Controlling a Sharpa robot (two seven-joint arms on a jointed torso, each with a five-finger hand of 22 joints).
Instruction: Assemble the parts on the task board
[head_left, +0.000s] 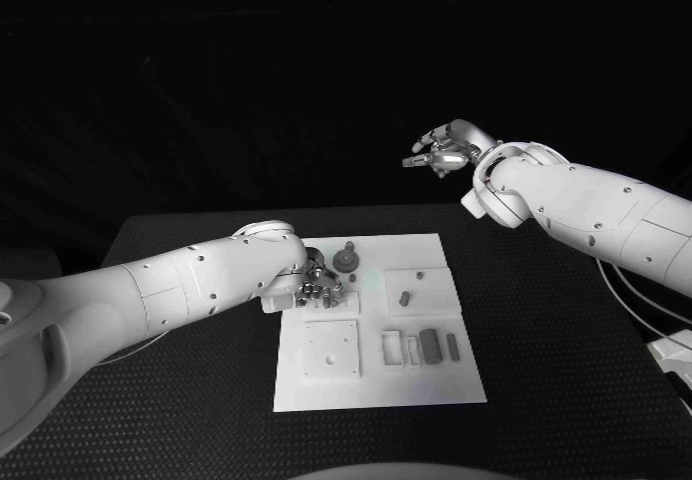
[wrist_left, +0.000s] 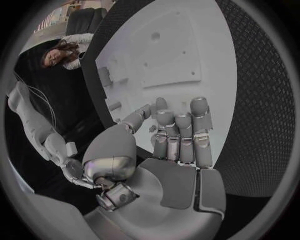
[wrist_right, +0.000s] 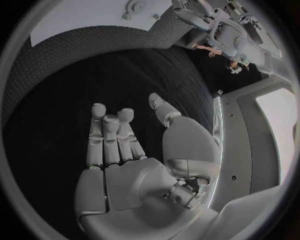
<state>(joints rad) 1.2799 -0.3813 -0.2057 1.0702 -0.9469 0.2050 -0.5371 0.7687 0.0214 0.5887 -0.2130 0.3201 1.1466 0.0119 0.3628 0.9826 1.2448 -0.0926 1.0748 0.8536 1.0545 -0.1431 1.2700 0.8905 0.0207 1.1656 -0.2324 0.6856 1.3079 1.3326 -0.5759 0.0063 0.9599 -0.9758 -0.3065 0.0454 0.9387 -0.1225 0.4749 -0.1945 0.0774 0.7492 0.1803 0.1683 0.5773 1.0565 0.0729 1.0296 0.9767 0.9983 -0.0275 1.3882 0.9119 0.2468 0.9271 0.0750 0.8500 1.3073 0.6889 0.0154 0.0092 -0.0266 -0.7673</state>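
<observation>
Nearest the robot, on the white task board (head_left: 378, 385), a raised square plate (head_left: 330, 349) is seen at the left, and beside it a row of small grey parts (head_left: 420, 347) is laid with long axes running away from the robot. One more short part (head_left: 407, 296) lies alone further back, right of centre, also lengthwise front to back. The board is carried flat on the black worktop (head_left: 562, 380).

Beyond the square plate, the left hand (head_left: 319, 288) is held low over the board's far left area, just beside a dark round knob-like piece (head_left: 345, 260). In the left wrist view its fingers (wrist_left: 181, 135) are seen extended and apart with a small grey peg between them and the thumb, so it is judged holding.

Farthest off, the right hand (head_left: 447, 150) is raised well above and behind the worktop, fingers loosely spread, nothing held.

The left hand is judged much the nearer; the parts lie to its right and toward the robot.
</observation>
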